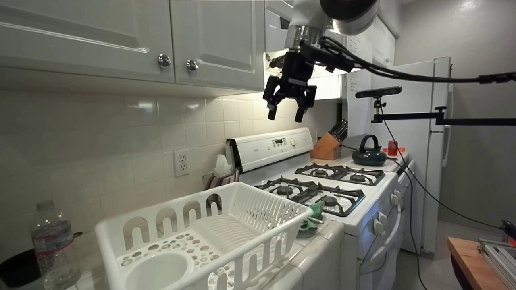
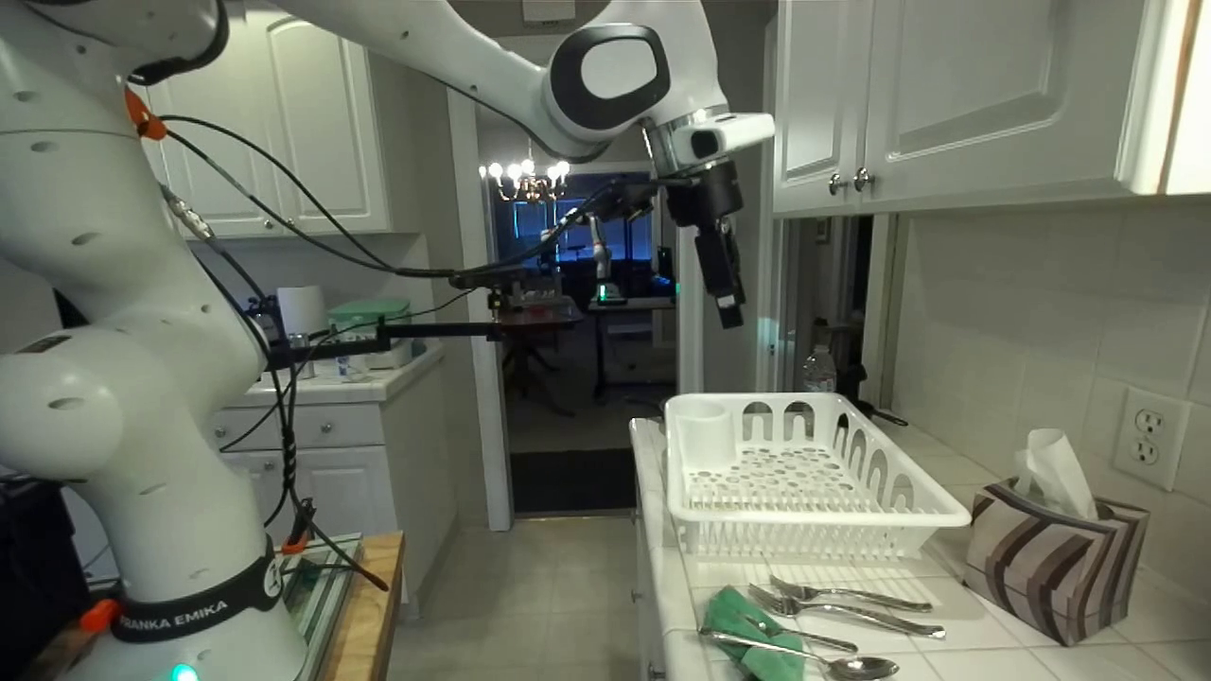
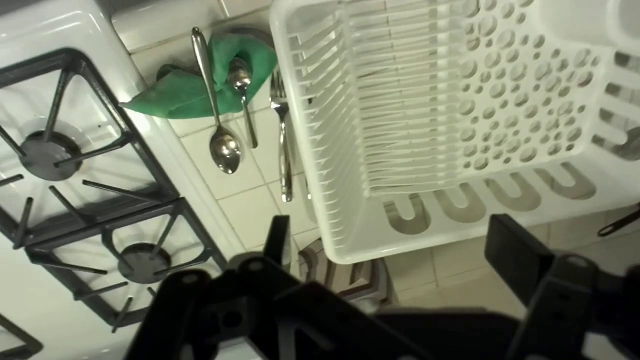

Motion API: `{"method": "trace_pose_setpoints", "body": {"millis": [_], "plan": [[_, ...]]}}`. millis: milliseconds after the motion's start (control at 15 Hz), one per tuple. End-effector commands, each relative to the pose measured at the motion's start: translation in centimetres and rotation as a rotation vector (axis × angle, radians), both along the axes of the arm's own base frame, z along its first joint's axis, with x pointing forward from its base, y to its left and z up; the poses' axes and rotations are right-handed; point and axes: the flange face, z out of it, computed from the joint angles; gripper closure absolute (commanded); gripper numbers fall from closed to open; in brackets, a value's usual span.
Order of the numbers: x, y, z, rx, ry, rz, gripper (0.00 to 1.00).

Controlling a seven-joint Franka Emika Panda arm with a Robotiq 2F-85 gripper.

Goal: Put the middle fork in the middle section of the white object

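Tiled counter (image 2: 993, 659): two forks (image 2: 866, 616) beside white rack (image 2: 823, 517), nearer mostly rim-hidden in wrist view; jaws wide apart.

In an exterior view the line of sight runs from close above the rack (image 1: 225, 227), which sits at seven o'clock, along the counter (image 1: 318, 249) to the stove (image 1: 330, 183) at four. In an exterior view facing roughly the opposite way, to a doorway (image 2: 558, 445), the rack lies farther off, at four o'clock. The wrist view looks steeply down, rack at two, stove at nine. All three share the rack and cloth (image 3: 175, 95).
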Motion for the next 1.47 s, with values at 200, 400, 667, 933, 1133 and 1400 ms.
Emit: {"method": "trace_pose_setpoints", "body": {"millis": [200, 400, 667, 933, 1133, 1400], "plan": [[1.6, -4.8, -2.6, -0.012, -0.014, -0.313, 0.00], [1.7, -6.9, -4.1, -0.003, -0.016, -0.385, 0.00], [1.5, -7.8, -4.5, 0.005, 0.006, -0.391, 0.00], [1.4, -7.4, -4.9, -0.023, 0.012, -0.330, 0.00], [2.4, -9.1, -6.2, -0.041, 0.040, -0.351, 0.00], [3.4, -11.9, -8.4, -0.037, 0.030, -0.372, 0.00]]}}
